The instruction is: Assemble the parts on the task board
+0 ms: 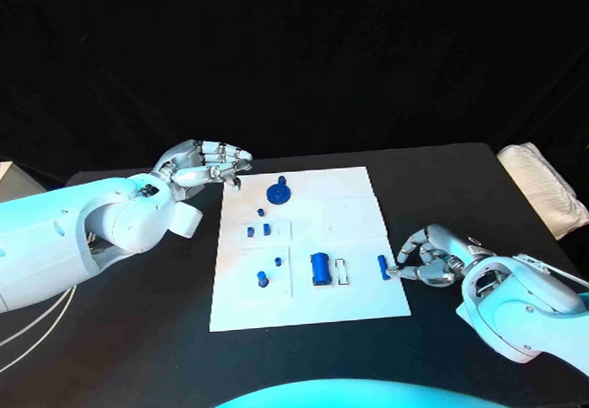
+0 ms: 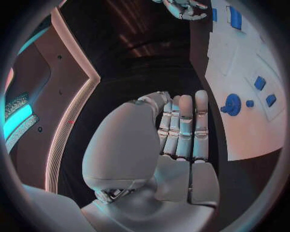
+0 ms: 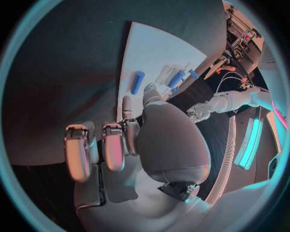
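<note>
Head view, board: the white board (image 1: 311,284) lies flat mid-table, so both arms can reach it from their own sides.
Head view, parts: a round blue part (image 1: 280,194) stands near the far left corner; small blue pieces (image 1: 258,229) sit below it; a larger blue block (image 1: 322,268) lies nearer the front, a slim blue piece (image 1: 384,265) by the right edge.
Head view, left hand: the left hand (image 1: 205,165) hangs just off the board's far left corner, fingers nearly straight, nothing seen in them; likely waiting close to the round part.
Head view, right hand: the right hand (image 1: 430,260) sits at the right edge, fingertips at the slim piece; contact seems likely, a firm hold I cannot tell.
Left wrist view: fingers (image 2: 184,126) straight and together over dark table (image 2: 139,67), empty; the round part (image 2: 232,104) lies just beside on the board.
Right wrist view: fingers (image 3: 91,152) bent, the tips in view in front of the palm; a blue piece (image 3: 138,82) lies free on the board beyond.
Around: a pale folded cloth (image 1: 545,189) lies at the table's right, well apart; nothing blocks either hand.
</note>
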### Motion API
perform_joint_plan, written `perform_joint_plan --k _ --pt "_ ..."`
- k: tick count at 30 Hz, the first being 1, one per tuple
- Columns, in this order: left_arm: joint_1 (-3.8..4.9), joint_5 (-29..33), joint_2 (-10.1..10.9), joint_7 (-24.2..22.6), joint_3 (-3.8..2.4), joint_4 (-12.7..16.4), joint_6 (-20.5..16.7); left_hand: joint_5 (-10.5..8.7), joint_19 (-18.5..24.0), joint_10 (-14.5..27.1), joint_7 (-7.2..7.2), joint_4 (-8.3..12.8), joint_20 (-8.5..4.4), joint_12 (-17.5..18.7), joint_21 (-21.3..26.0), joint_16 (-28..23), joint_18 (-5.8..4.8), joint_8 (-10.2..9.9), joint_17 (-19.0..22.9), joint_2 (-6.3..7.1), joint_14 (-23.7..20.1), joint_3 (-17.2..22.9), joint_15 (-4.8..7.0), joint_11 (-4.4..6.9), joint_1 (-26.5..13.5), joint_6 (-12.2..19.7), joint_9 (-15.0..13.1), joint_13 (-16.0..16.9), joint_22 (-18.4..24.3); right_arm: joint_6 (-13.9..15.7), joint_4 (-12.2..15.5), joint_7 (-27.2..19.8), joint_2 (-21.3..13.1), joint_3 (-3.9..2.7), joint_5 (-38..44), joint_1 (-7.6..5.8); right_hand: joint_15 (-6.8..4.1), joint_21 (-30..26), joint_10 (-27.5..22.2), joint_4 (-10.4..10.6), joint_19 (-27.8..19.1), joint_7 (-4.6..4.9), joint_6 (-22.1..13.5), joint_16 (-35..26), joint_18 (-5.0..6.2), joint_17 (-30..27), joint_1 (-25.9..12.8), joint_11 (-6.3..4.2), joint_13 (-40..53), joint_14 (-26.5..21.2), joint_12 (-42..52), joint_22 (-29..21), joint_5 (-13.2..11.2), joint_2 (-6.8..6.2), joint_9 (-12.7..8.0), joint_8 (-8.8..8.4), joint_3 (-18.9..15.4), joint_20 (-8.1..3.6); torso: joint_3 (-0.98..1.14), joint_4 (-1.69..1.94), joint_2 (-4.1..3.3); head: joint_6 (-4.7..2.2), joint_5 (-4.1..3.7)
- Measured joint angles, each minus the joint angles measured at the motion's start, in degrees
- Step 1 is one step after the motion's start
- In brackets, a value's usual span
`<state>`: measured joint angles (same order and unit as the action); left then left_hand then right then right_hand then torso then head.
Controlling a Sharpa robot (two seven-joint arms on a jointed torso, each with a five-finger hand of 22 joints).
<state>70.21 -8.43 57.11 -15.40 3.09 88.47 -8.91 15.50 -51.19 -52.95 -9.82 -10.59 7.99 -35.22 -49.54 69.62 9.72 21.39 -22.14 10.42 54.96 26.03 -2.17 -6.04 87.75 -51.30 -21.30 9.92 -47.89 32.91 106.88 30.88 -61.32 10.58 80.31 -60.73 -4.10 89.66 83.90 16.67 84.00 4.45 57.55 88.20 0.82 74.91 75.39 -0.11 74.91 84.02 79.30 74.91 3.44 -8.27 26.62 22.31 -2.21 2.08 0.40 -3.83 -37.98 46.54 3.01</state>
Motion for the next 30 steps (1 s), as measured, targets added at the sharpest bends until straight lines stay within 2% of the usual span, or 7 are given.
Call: perform_joint_plan --k 7,15,23,27,29,30 --pt "-0.03 0.0 0.1 0.0 0.01 0.1 0.0 0.0 0.0 0.0 0.0 0.0 0.0 0.0 0.0 0.0 0.0 0.0 0.0 0.0 0.0 0.0 0.0 0.0 0.0 0.0 0.0 0.0 0.1 0.1 -1.3 0.5 2.4 0.03 -0.1 0.84 0.0 0.0 0.0 0.1 0.0 -0.11 0.1 0.0 0.0 0.0 -0.4 0.0 0.0 0.0 0.2 0.0 0.0 0.36 -0.1 0.0 -0.4 0.0 0.01 0.08 -0.03 0.26 0.18" --pt "-0.05 -0.1 0.1 0.0 0.01 0.1 0.0 0.0 0.0 0.0 0.0 0.0 0.0 0.0 0.0 0.0 0.0 0.0 0.0 0.0 0.0 0.0 0.0 0.0 0.0 0.0 0.0 0.0 0.1 0.1 -2.7 1.0 4.1 0.0 -0.2 1.09 0.0 0.0 0.0 0.1 0.0 -0.14 0.6 0.2 0.0 0.0 -0.7 0.0 0.0 0.0 0.2 0.0 0.0 0.67 -0.1 0.0 -0.4 0.0 0.0 -0.05 -0.01 0.52 0.29" --pt "-0.05 -0.1 0.1 0.0 0.02 0.1 0.0 0.0 0.0 0.0 0.0 0.0 0.0 0.0 0.0 0.0 0.0 0.0 0.0 0.0 0.0 0.0 0.0 0.0 0.0 0.0 0.0 0.0 0.1 -0.1 -4.8 1.4 5.8 -0.17 0.2 1.14 0.0 0.0 0.0 -0.7 0.0 -0.43 0.9 0.2 0.0 0.0 1.8 0.0 0.0 0.0 0.2 0.0 0.0 2.81 -0.1 0.22 0.4 0.0 -0.03 -0.02 0.04 0.68 0.31" --pt "-0.06 -0.1 0.2 0.0 0.02 0.1 0.0 0.0 0.0 0.0 0.0 0.2 0.0 0.0 0.0 0.0 0.0 0.0 -0.1 0.0 0.0 0.2 0.0 0.0 0.0 0.0 0.0 0.0 0.1 -0.8 -5.8 1.7 6.8 -0.38 1.4 1.11 0.0 0.0 0.0 -1.0 0.0 -0.58 1.2 0.2 0.0 0.0 4.5 0.0 0.0 0.0 0.2 0.0 0.0 2.06 -0.1 -0.18 2.3 -0.01 -0.03 0.01 0.04 0.78 0.34" --pt "-0.06 -0.1 0.3 0.0 0.02 0.1 0.0 0.0 0.0 0.0 0.0 0.2 0.0 0.0 0.0 0.0 0.0 0.0 -0.1 0.0 0.0 0.2 0.0 0.0 0.0 0.0 0.0 0.0 0.1 -1.2 -6.2 2.0 7.3 -0.5 2.3 1.16 0.0 0.0 0.0 -1.1 0.0 -0.55 1.2 0.2 0.0 0.0 5.2 0.0 0.0 0.0 0.2 0.0 0.0 1.54 0.1 -0.28 3.1 -0.01 -0.05 0.02 0.04 0.85 0.38" --pt "-0.06 -0.1 0.3 0.1 0.02 0.1 0.0 0.0 0.0 0.0 0.0 0.2 0.0 0.0 0.0 0.0 0.0 0.0 -0.1 0.0 0.0 0.2 0.0 0.0 0.0 0.0 0.0 0.0 0.1 -1.3 -6.3 2.1 7.5 -0.55 2.7 1.2 0.0 0.0 0.0 -1.1 0.0 -0.44 1.1 0.2 0.0 0.0 5.2 0.0 0.0 0.0 0.2 0.0 0.0 1.54 2.9 -0.28 3.1 0.0 -0.06 0.02 0.04 0.86 0.4"
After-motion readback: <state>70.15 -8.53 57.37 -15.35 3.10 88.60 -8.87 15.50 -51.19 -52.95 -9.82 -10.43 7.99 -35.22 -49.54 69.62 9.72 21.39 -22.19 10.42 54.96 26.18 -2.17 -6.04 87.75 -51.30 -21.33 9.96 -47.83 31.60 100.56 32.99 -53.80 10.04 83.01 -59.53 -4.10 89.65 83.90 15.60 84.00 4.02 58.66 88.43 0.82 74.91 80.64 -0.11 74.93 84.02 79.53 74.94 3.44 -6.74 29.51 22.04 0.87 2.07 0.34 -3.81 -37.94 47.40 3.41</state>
